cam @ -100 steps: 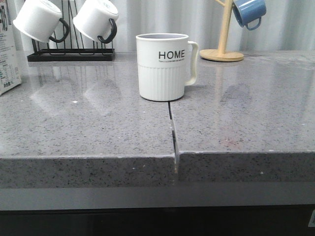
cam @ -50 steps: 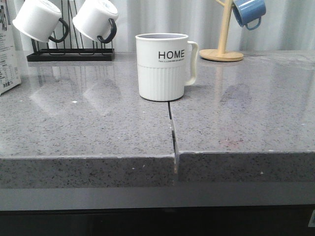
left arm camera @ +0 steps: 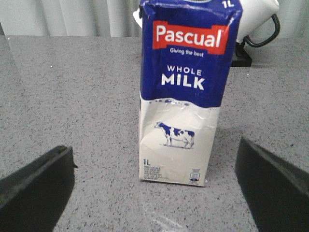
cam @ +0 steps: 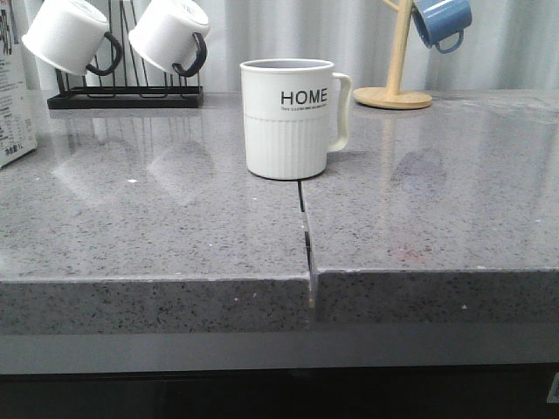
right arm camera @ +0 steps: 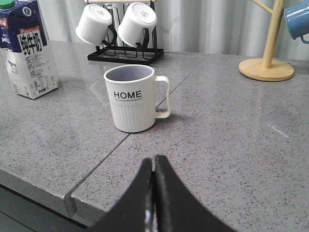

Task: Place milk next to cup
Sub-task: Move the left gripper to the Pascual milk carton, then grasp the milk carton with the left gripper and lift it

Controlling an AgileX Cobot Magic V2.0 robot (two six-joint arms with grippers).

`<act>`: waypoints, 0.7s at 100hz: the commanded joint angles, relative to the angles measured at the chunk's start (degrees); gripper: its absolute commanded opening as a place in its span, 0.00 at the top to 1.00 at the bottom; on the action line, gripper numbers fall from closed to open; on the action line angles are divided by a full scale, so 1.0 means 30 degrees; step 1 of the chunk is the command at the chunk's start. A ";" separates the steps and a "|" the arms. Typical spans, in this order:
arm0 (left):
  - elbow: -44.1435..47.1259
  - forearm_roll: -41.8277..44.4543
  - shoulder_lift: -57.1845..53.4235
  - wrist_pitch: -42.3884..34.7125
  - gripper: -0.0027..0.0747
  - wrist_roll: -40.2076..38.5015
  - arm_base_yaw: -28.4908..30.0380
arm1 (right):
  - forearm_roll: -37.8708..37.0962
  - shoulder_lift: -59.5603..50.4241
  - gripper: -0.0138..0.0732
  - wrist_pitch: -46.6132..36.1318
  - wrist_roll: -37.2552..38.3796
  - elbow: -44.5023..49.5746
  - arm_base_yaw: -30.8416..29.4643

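Observation:
The milk carton point(left arm camera: 181, 92) stands upright on the grey counter, blue top reading "WHOLE MILK", cow picture below. My left gripper point(left arm camera: 154, 186) is open, its two dark fingers point(left arm camera: 36, 188) wide apart on either side, a short way in front of the carton and not touching it. In the front view only the carton's edge point(cam: 16, 105) shows at the far left. The cream "HOME" cup point(cam: 291, 118) stands mid-counter, handle to the right. The right wrist view shows the cup point(right arm camera: 131, 98) and the carton point(right arm camera: 28, 50) apart. My right gripper point(right arm camera: 154, 162) is shut and empty, short of the cup.
A black rack with two white black-handled mugs point(cam: 122, 39) stands at the back left. A wooden mug tree point(cam: 395, 87) with a blue mug point(cam: 443, 22) stands at the back right. A seam point(cam: 306, 227) runs through the counter from the cup to the front edge.
The carton's edge at the far left of the front view has not moved. The cup has not moved.

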 commanded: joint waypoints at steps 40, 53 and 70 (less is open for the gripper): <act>-0.1835 -0.0461 0.4220 -0.5553 0.14 -0.0295 -0.1787 | -0.0159 0.0089 0.92 -0.1355 -0.0098 -0.0493 0.0014; -0.2310 -0.0461 0.5053 -0.5677 0.14 -0.0295 -0.1787 | -0.0159 0.0089 0.92 -0.1355 -0.0098 -0.0493 0.0014; -0.3325 -0.0461 0.6126 -0.5739 0.14 -0.0259 -0.1351 | -0.0159 0.0089 0.92 -0.1355 -0.0098 -0.0493 0.0014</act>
